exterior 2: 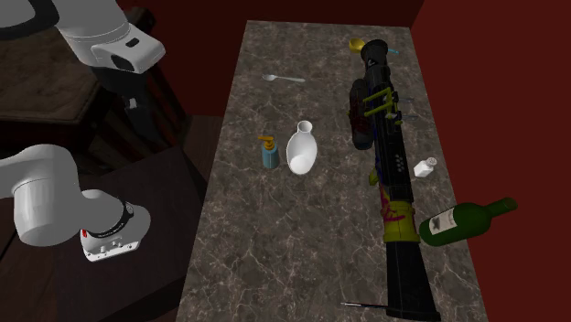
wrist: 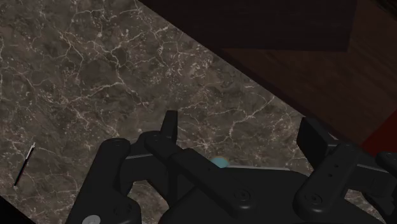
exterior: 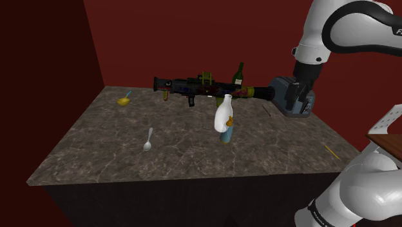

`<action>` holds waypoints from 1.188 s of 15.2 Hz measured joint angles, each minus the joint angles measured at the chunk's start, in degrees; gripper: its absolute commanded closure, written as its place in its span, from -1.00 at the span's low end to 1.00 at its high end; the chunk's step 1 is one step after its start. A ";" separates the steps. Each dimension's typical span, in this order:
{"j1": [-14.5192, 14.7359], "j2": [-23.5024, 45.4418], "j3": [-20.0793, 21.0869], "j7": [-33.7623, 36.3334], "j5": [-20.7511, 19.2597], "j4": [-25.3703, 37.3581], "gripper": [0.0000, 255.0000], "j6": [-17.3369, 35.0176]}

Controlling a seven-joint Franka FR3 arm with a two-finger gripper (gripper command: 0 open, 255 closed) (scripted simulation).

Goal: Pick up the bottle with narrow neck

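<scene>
Surface: dark veined marble counter (exterior: 193,155) set against deep red walls.
Hidden: in the shoulder view a blue pump bottle (exterior: 225,133) covers the base of the white narrow-necked bottle (exterior: 223,111). A green wine bottle (exterior: 239,75) stands half concealed behind a long black launcher-like weapon (exterior: 212,88).
Gripper (exterior: 295,102): raised over the counter's far right, fingers apart, nothing between them.
Bottle position: upright at mid-counter, left of the jaws and nearer, well apart.
</scene>
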 measured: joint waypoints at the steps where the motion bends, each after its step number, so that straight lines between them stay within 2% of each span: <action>1: 0.00 0.00 0.00 0.00 0.00 0.00 -1.00 0.00; 10: -0.64 15.23 -2.31 -1.78 -0.48 5.06 -1.00 10.91; 18: -1.16 32.37 -4.22 -4.07 0.28 15.57 -1.00 18.43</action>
